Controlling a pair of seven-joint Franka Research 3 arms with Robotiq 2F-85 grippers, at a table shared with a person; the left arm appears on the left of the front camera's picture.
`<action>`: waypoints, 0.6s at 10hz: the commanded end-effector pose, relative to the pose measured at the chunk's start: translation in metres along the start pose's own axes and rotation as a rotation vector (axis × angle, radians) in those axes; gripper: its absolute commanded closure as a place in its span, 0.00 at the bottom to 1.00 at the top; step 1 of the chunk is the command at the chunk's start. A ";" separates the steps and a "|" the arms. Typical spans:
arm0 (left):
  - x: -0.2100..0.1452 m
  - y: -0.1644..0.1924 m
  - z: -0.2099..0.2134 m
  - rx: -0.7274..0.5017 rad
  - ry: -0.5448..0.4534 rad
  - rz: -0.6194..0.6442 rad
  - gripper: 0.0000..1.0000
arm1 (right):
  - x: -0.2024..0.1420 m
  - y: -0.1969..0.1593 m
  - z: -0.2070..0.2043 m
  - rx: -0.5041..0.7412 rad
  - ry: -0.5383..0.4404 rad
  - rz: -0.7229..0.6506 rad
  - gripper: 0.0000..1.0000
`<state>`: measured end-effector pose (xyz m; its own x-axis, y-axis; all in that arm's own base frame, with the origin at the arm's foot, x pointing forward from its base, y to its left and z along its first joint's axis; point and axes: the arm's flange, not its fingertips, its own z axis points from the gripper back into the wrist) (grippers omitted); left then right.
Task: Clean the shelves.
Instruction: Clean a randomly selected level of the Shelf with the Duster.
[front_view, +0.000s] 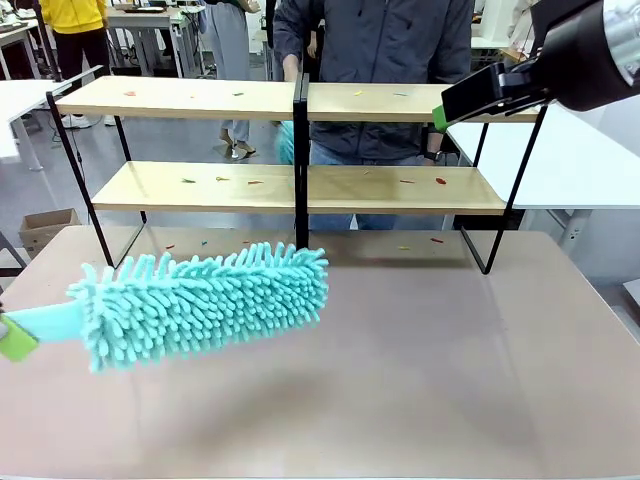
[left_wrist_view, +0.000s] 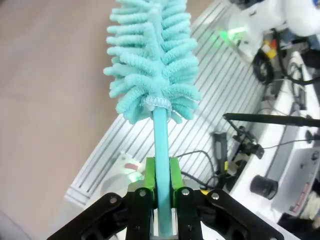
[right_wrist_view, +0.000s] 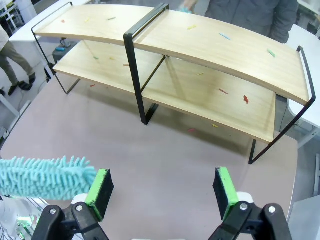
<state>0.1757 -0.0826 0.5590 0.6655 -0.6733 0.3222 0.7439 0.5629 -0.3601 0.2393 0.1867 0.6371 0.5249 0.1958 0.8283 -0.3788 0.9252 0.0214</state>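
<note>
The shelves (front_view: 200, 98) stand at the far side of the table: two long light wooden boards on a black frame with a central upright. Small coloured scraps (front_view: 440, 181) lie scattered on both boards (right_wrist_view: 235, 47). My left gripper (left_wrist_view: 161, 200) is shut on the handle of a fluffy teal duster (left_wrist_view: 152, 55). In the front view the duster (front_view: 210, 300) hangs over the near left of the table, in front of the shelves, with a green pad (front_view: 14, 340) at the left edge. My right gripper (right_wrist_view: 162, 192) is open with nothing between its pads, hovering by the upper board's right end (front_view: 445, 112).
A person (front_view: 380, 40) stands behind the shelves, with something teal (front_view: 285, 142) showing behind the central upright. The brown tabletop (front_view: 450, 360) spreads in front of the shelves. White tables (front_view: 580, 160) stand to the right and far left. A cardboard box (front_view: 45, 228) sits on the floor.
</note>
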 end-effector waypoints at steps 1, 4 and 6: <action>-0.009 0.001 0.010 -0.045 -0.049 0.001 0.87 | 0.000 -0.001 0.000 -0.004 0.000 0.002 0.00; 0.017 -0.013 -0.040 0.078 0.050 0.008 0.87 | 0.000 -0.001 0.000 -0.004 0.000 0.002 0.00; 0.057 -0.034 -0.101 0.055 0.111 0.021 0.87 | 0.000 -0.001 0.000 -0.004 0.000 0.002 0.00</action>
<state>0.1805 -0.1537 0.5396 0.6546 -0.7167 0.2405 0.7513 0.5817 -0.3116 0.2392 0.1868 0.6371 0.5247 0.1960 0.8284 -0.3791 0.9251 0.0212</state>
